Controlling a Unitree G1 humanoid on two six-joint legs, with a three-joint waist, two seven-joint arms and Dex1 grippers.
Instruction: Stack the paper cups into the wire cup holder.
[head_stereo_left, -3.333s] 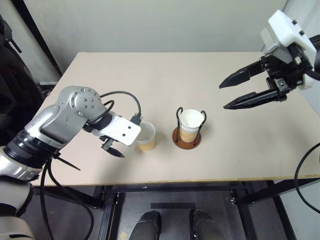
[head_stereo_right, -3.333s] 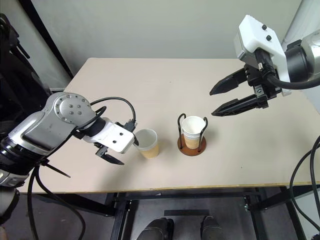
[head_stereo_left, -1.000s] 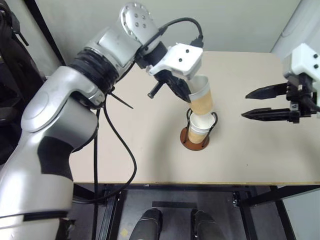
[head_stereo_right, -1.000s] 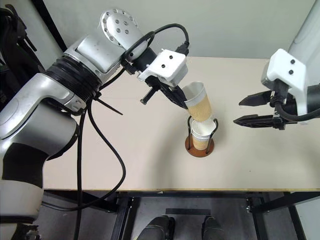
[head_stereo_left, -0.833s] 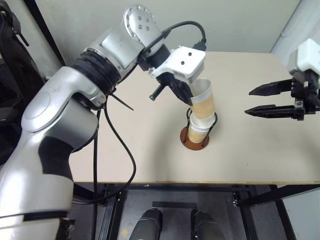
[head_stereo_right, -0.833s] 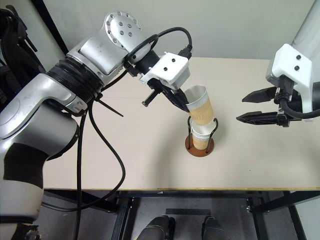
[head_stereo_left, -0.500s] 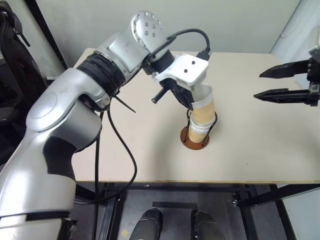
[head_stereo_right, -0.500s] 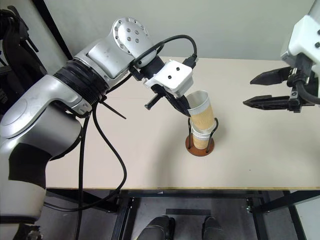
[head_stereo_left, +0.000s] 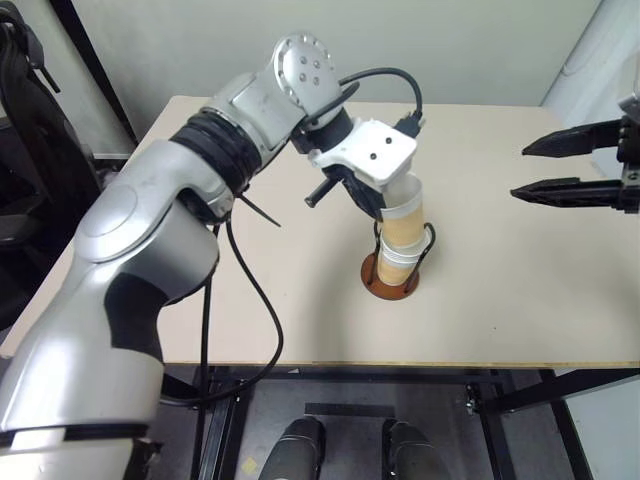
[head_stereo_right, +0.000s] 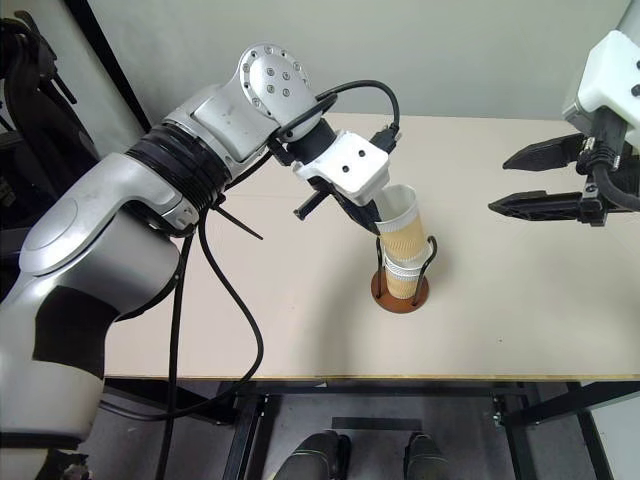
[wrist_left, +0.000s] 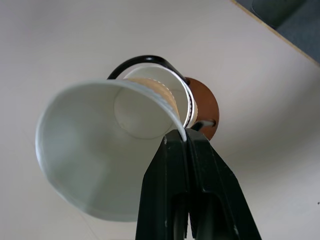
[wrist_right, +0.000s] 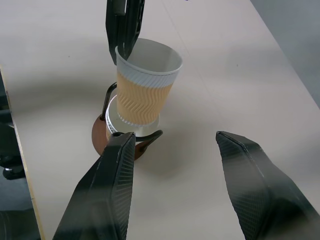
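On beige rectangular surface (head_stereo_left: 250, 290), near middle: wire cup holder (head_stereo_left: 390, 277), reddish-brown disc base, black loops, holding white-rimmed tan paper cup (head_stereo_left: 397, 262). Left tool (head_stereo_left: 375, 208) pinches rim of second tan paper cup (wrist_right: 146, 84), tilted, nested in first. Right tool (head_stereo_left: 565, 170) wide, empty, well apart.

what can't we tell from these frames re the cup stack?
- How far the held cup is seated: the overlap is hidden.
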